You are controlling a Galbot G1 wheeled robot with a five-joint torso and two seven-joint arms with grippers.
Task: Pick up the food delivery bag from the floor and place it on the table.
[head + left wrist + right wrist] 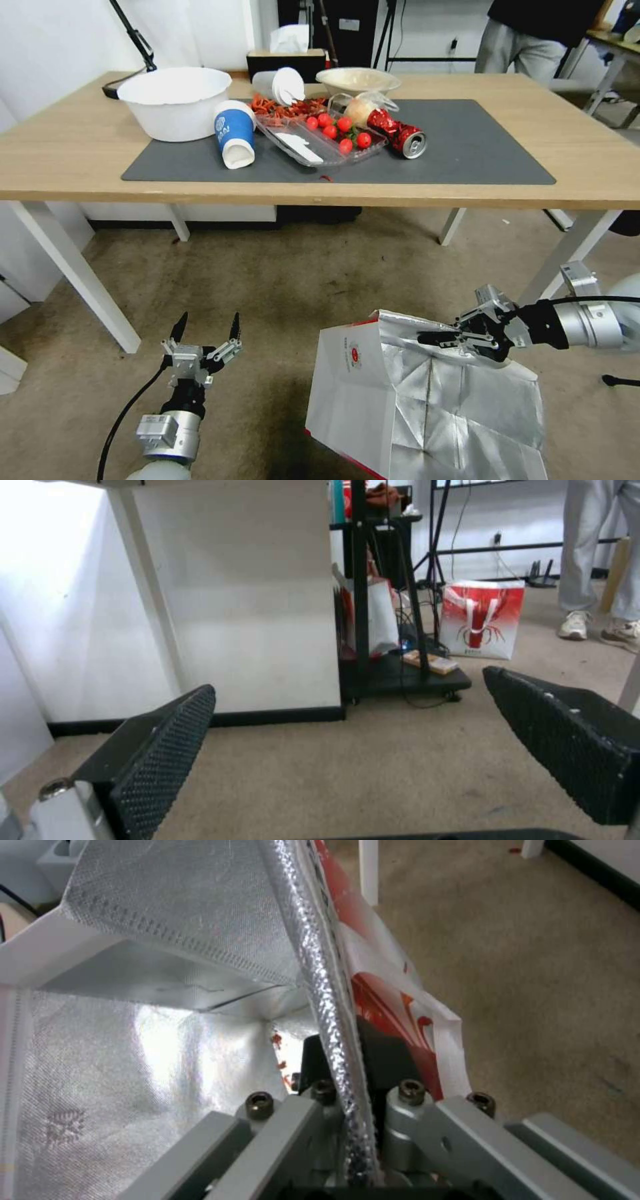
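The food delivery bag (373, 393) is at the lower middle of the head view, white with a small red logo and its crinkled silver foil lining facing up. My right gripper (437, 339) reaches in from the right and is shut on the bag's upper rim. In the right wrist view the foil rim (327, 990) runs between the closed fingers (387, 1060). My left gripper (209, 327) hangs open and empty over the floor (287, 287), left of the bag. The table (80, 153) stands beyond, with a dark grey mat (480, 147).
On the mat sit a white bowl (175, 100), a tipped blue cup (235, 133), a clear tray of tomatoes (320, 137) and a red can (407, 140). White table legs (80, 277) flank the floor space. A small red-and-white bag (481, 620) stands far off.
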